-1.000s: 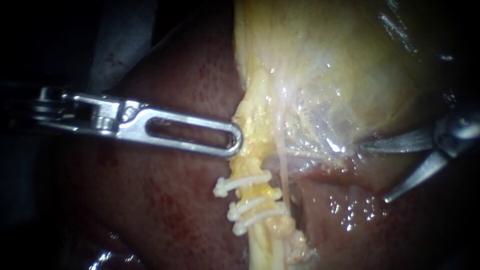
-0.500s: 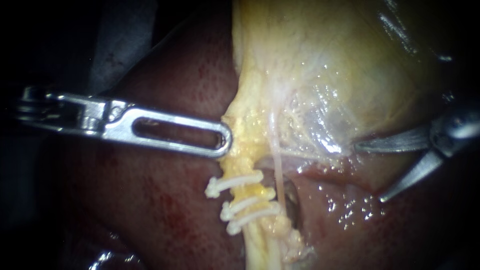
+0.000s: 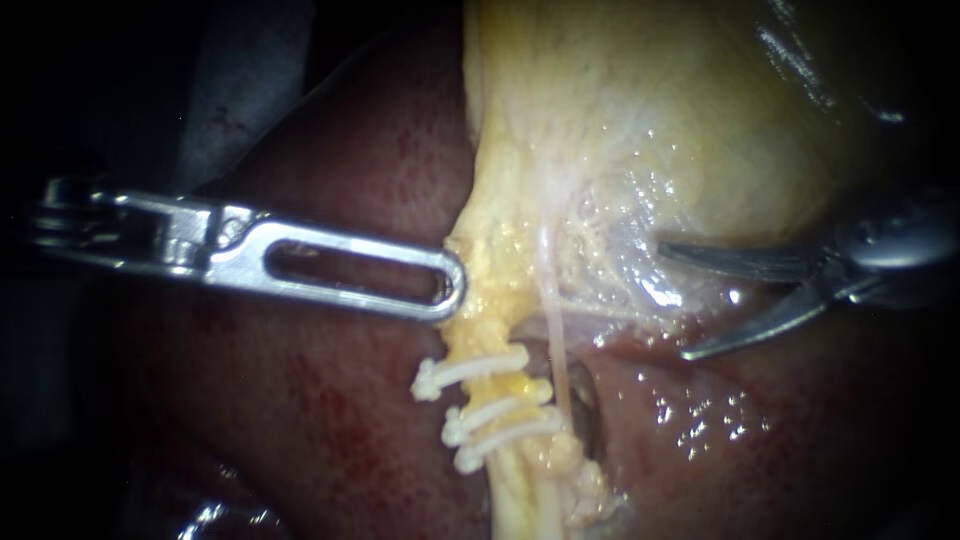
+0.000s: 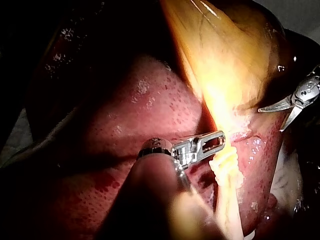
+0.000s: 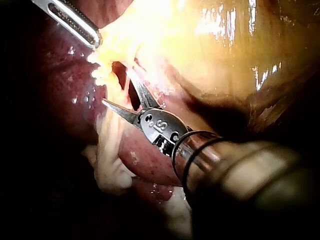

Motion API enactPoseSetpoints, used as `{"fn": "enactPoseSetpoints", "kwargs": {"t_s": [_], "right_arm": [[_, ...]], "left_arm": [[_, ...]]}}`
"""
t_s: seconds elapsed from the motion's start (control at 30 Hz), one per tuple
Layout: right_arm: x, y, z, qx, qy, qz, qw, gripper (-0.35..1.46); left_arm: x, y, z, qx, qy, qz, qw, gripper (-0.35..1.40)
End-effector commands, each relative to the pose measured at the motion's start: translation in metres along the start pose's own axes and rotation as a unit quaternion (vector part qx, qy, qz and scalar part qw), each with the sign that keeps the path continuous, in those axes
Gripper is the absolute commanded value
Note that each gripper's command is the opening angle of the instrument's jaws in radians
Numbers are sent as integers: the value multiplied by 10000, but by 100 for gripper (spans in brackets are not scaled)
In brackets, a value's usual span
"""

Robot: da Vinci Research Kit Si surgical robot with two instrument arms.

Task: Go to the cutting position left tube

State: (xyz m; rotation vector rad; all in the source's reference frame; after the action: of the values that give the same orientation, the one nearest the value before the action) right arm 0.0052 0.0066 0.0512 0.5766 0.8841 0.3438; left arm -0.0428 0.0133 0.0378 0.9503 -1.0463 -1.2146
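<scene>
In the endoscope view the left tube (image 3: 497, 392), a yellow fatty strand, runs down from the gallbladder (image 3: 650, 100) and carries three white clips (image 3: 470, 367). A thin pale tube (image 3: 556, 350) lies just right of it. My left instrument (image 3: 455, 286) has its slotted jaws shut on the yellow tissue above the top clip, as the left wrist view (image 4: 218, 140) also shows. My right instrument (image 3: 672, 300) has curved blades standing open, right of both tubes and touching neither. In the right wrist view the blades (image 5: 117, 89) gape beside the pale strands.
Dark red liver (image 3: 330, 400) lies left of and below the tubes, with a wet glistening patch (image 3: 700, 420) under my right instrument. A small dark opening (image 3: 585, 410) sits just right of the thin pale tube. My left instrument's slotted jaw (image 5: 75, 20) shows ahead of my right one.
My right instrument has moved left toward the tubes with its blades still open. My left instrument drew the yellow tissue and clips slightly left, then held still.
</scene>
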Motion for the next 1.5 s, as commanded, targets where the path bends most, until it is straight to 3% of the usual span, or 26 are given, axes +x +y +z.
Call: {"fn": "enactPoseSetpoints", "kwargs": {"t_s": [0.03, 0.17, 0.27, 0.43, 0.8, 1.2, 1.5], "right_arm": [[1, 0, 2, 48, -88, 90, 9999, 135], [0, -1, 8, 161, -355, 281, 9988, 127], [-3, -3, 11, 416, -574, 467, 9964, 120], [-8, -7, 19, 521, -783, 572, 9939, 117], [-2, -11, 41, 697, -945, 757, 9902, 102], [-13, -13, 68, 861, -1103, 902, 9860, 72], [-15, -6, 82, 841, -1110, 905, 9861, 60]], "left_arm": [[0, 0, 0, -3, -1, -1, 10000, -35], [0, -1, 1, -6, -5, -3, 10000, -35], [0, -2, 3, -9, -8, -4, 10000, -35], [0, -3, 4, -13, -14, -6, 10000, -35], [0, -6, 6, -17, -21, -11, 10000, -35], [-1, -9, 8, -29, -37, -49, 10000, -35], [-1, -11, 10, -25, -32, -52, 10000, -35]]}}
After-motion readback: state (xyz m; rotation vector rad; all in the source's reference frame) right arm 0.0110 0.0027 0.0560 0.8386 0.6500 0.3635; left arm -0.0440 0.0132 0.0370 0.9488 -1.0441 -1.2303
